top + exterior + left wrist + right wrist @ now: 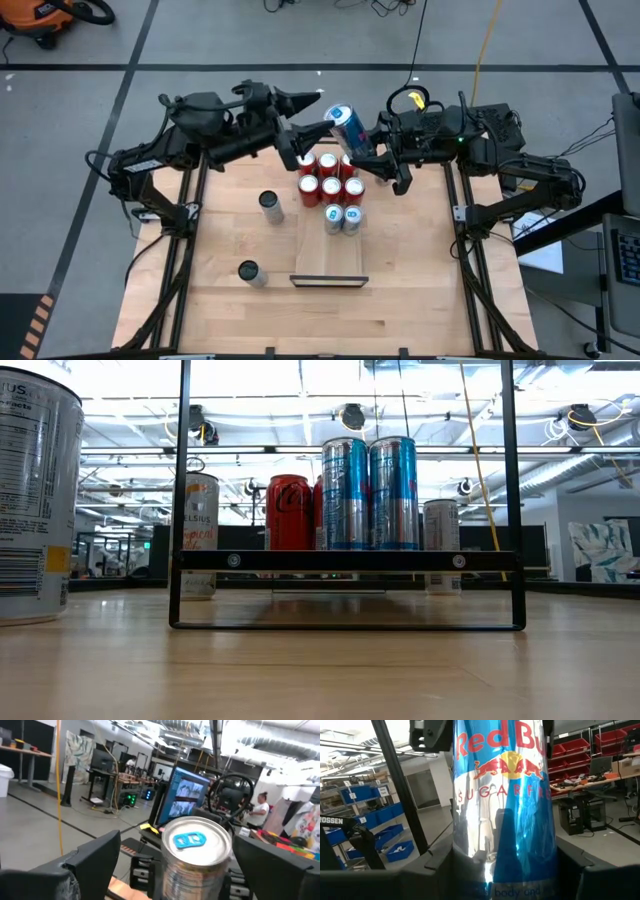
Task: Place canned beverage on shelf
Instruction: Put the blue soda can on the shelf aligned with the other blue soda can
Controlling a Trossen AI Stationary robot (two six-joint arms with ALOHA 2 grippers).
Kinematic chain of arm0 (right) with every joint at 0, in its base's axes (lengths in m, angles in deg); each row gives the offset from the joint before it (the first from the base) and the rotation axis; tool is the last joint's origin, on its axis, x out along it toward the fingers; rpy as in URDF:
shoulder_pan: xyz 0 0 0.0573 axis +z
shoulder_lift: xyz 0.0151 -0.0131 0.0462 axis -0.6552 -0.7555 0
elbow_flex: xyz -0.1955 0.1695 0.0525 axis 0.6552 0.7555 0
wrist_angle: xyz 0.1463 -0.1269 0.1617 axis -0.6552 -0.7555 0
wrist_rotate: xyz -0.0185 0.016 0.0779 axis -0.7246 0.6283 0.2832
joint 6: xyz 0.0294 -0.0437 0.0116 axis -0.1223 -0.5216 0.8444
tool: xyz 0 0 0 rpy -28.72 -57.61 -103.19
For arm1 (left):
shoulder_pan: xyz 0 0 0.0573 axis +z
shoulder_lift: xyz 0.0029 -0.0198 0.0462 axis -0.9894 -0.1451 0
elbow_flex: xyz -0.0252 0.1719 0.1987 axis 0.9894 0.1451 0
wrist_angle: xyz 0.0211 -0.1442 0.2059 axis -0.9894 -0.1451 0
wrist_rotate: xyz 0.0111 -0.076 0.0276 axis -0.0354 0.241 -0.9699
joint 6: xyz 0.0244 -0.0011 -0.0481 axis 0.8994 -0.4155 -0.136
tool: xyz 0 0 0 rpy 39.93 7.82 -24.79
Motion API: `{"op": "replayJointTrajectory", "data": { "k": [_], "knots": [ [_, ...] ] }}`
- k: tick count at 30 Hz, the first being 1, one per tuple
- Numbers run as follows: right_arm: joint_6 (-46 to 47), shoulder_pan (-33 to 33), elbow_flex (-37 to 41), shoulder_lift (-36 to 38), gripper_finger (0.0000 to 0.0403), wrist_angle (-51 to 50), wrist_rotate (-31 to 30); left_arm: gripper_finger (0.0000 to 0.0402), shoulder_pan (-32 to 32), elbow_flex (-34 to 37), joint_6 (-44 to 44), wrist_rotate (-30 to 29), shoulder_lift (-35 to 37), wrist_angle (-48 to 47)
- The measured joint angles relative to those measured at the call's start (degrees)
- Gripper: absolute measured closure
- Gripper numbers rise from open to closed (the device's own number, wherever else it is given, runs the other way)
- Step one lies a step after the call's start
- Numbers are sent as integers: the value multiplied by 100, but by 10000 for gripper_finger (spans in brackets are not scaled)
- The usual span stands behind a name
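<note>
**Red Bull can held aloft above the far end of the shelf**

From above, the right gripper (pixel 362 150) pinches a blue-and-silver Red Bull can (pixel 347 127) over the far edge of the wooden table (pixel 230 320), tilted, its top toward the far left. The left gripper (pixel 300 128) sits just beside that top, fingers spread wide on either side of the can without closing on it. Only the right wrist view gives the label: "Red Bull", "Sugarfree", running across the can. Only the left wrist view shows the lid end-on, silver with a blue tab (pixel 192 840), between spread dark fingers (pixel 85 862).

The shelf (pixel 328 268) lies lengthwise on the table, its far half filled with red cans (pixel 330 178) and two blue-lidded cans (pixel 342 215). Two more cans (pixel 270 205) stand apart on the bare wood to its left. The low view sees the shelved cans (pixel 368 495) upright behind a black rail (pixel 345 560), in a workshop with bright ceiling lights; the left wrist view shows a person (pixel 260 810) standing beyond the table.
</note>
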Motion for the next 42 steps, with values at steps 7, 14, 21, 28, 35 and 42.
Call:
{"op": "replayJointTrajectory", "data": {
  "k": [7, 14, 21, 28, 35, 42],
  "knots": [
    [0, 0, -2, -2, 195, -37, 7, 3, 0, 0, -101, 98, -2, -112],
    [48, 0, -6, -2, 195, -126, 20, 3, 7, 0, -296, 410, -221, -25],
    [30, 0, -8, -4, 195, -205, 3, 3, 7, 1, -454, 358, -521, 367],
    [-166, 2, -8, -7, 195, -401, -323, 4, -22, 2, -456, 86, -638, 505],
    [-319, 7, -8, -7, 195, -352, -319, 4, -26, 2, -457, 74, -638, 503],
    [-461, 7, -8, -7, 195, -297, -321, 4, -26, 2, -431, 70, -638, 500]
  ]
}}
